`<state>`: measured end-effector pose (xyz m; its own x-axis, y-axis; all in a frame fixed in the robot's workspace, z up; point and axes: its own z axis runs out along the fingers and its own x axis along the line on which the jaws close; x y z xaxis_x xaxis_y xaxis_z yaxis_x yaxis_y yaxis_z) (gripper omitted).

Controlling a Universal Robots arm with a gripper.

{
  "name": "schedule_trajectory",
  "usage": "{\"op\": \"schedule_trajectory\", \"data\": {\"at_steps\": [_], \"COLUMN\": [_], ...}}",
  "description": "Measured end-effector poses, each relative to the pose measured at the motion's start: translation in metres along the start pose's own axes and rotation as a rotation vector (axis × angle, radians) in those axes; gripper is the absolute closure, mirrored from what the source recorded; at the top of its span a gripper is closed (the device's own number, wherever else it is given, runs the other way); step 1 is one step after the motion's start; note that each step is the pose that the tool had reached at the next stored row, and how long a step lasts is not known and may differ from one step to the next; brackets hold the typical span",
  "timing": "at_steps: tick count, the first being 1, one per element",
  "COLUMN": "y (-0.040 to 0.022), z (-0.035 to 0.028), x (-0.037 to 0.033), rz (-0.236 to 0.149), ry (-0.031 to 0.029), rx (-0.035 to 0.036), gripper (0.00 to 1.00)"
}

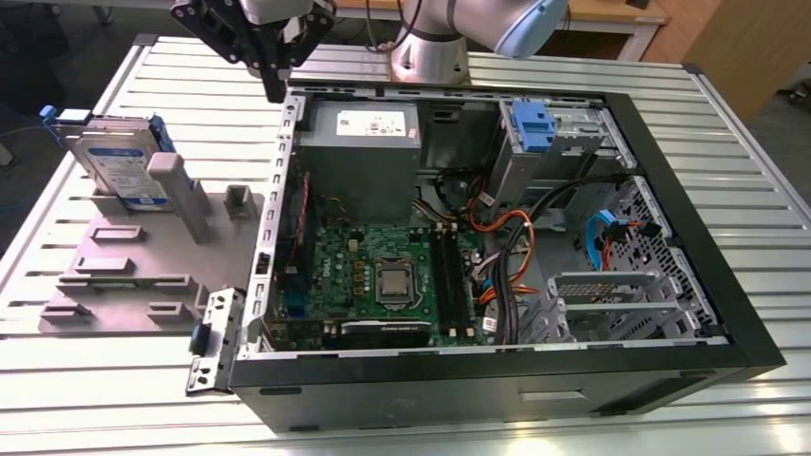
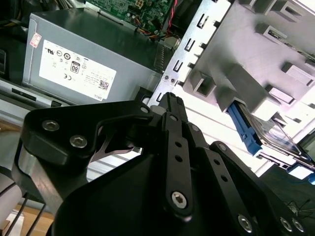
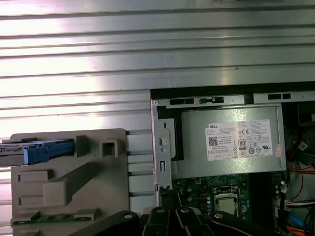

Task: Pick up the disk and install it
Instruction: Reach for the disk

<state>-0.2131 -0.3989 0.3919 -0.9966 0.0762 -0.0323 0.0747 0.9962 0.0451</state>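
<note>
Below, slatted metal table (image 1: 114, 408), disk (image 1: 117, 163) on fixture (image 1: 127, 271)

A ribbed metal table (image 1: 114, 418) gleams under bright light, with wooden furniture (image 1: 735, 47) and grey floor (image 1: 788, 128) beyond.

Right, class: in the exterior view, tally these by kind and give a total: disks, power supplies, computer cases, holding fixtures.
Disk: 1
Power supply: 1
Open computer case: 1
Grey holding fixture: 1
Total: 4
</note>
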Motion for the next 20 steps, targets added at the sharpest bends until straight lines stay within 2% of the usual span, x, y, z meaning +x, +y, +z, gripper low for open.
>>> {"op": "schedule_trajectory", "data": {"at_steps": [11,20], "y": [-0.0004,-0.0014], "z": [0.0002,0.0011], "x": [0.0055,0.0172], "rz": [0.000,0.000], "ry": [-0.0002,-0.0003], "rx": [0.0000,0.0000], "gripper": [0.89,0.89]}}
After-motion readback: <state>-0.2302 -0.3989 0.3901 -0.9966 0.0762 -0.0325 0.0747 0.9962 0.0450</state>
